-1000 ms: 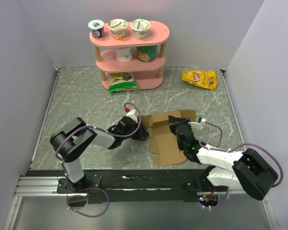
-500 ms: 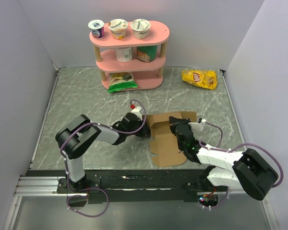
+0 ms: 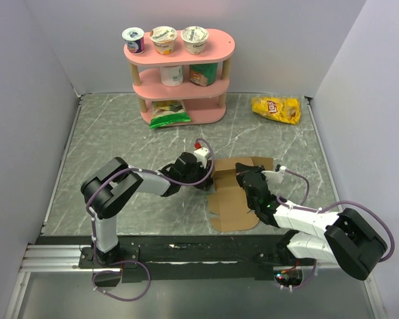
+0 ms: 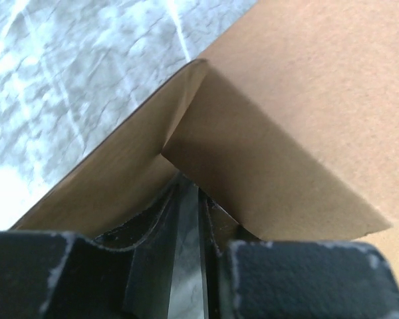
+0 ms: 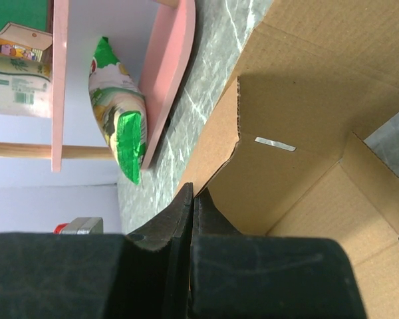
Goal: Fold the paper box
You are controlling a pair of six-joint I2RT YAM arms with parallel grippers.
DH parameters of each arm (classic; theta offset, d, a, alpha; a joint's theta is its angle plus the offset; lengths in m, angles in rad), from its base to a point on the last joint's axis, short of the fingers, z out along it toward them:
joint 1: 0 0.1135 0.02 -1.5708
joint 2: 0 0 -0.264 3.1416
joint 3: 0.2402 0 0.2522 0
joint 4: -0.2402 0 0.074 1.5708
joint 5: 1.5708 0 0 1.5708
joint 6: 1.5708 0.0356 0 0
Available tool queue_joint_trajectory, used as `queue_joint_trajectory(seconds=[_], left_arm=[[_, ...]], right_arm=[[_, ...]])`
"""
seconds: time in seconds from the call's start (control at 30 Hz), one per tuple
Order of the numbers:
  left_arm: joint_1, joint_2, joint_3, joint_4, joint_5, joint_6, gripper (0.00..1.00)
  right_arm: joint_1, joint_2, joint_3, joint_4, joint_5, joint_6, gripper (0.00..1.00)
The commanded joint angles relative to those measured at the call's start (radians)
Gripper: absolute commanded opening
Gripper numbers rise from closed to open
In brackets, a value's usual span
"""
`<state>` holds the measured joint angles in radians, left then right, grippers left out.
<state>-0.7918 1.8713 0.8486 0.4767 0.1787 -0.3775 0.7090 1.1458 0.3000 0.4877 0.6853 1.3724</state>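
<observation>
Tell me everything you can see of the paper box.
The paper box is plain brown cardboard, a die-cut sheet partly folded: near panels lie flat on the marbled table, far flaps stand raised. The left gripper meets its left flap, the shut right gripper its middle; neither grip is clear.

Robotics lab test cell. A left arm (image 3: 130,186) and a right arm (image 3: 312,222) are bolted to a metal rail (image 3: 186,254) at the near edge of a grey marble-patterned worktop (image 3: 113,139). Plain pale walls (image 3: 26,93) box it in. Staged props sit on it: a small pink shelf (image 3: 179,86) holding yogurt cups (image 3: 163,38), a yellow chip bag (image 3: 276,108), and an unfolded paper box (image 3: 234,207).
</observation>
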Motion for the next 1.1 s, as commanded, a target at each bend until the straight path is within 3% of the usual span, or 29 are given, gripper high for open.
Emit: queue_joint_trajectory(seconds=[0.0, 0.13, 0.3, 0.57, 0.73, 0.83, 1.07], left_arm=[[-0.012, 0.049, 0.046, 0.007, 0.050, 0.060, 0.25], [-0.012, -0.009, -0.006, 0.057, -0.011, 0.028, 0.25], [0.003, -0.174, -0.085, 0.002, -0.068, 0.066, 0.35], [0.080, -0.509, -0.239, -0.087, -0.048, 0.127, 0.58], [0.230, -0.673, -0.359, -0.014, -0.019, 0.080, 0.76], [0.319, -0.606, -0.364, 0.010, -0.040, 0.031, 0.87], [0.358, -0.325, -0.215, 0.048, -0.077, -0.043, 0.87]], right_arm=[[0.004, -0.023, -0.016, -0.075, 0.034, -0.009, 0.00], [0.006, -0.017, -0.018, -0.078, 0.028, 0.001, 0.00], [0.003, -0.014, -0.016, -0.100, 0.033, 0.025, 0.00], [-0.011, -0.023, -0.005, -0.115, 0.016, 0.033, 0.00], [-0.016, -0.017, -0.007, -0.100, -0.001, 0.024, 0.00], [-0.017, -0.011, -0.010, -0.080, -0.010, 0.022, 0.00], [-0.017, -0.003, -0.013, -0.049, -0.021, 0.011, 0.00]])
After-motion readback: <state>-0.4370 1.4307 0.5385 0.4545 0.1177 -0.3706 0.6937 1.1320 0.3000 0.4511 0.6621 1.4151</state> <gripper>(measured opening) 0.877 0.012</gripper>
